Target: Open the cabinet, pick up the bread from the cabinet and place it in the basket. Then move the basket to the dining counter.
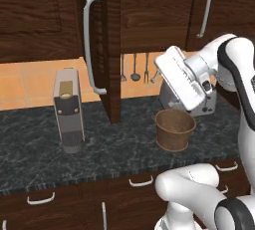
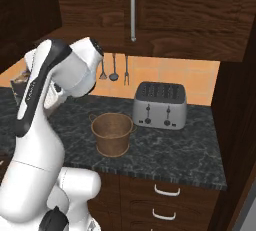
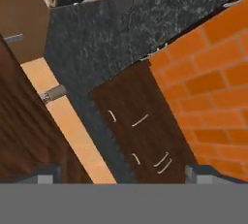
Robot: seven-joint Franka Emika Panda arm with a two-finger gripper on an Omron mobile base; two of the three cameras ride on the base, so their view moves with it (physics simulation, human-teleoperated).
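- Dark brown wood makes the cabinet (image 1: 112, 35); in the left base view one of its doors stands swung out, edge-on to the camera, with its long curved silver handle (image 1: 89, 45) facing left.
- The right base view shows instead a closed cabinet door with a straight silver handle (image 2: 133, 10) above the toaster (image 2: 160, 106).
- The basket (image 1: 174, 129) stands upright on the black speckled surface (image 1: 114, 149), just in front of the toaster. Its inside looks empty.
- A grey coffee machine (image 1: 68, 109) stands left of the open door in the left base view; the hand view catches part of it at the top edge.
- The robot's wrist hides most of the toaster in the left base view.
- The jaws are spread wide and hold nothing; in the hand view only their two tips show, far apart at the bottom corners.
- The bread cannot be made out, and the cabinet's inside is not visible.
- No readable writing or brand is on any item.
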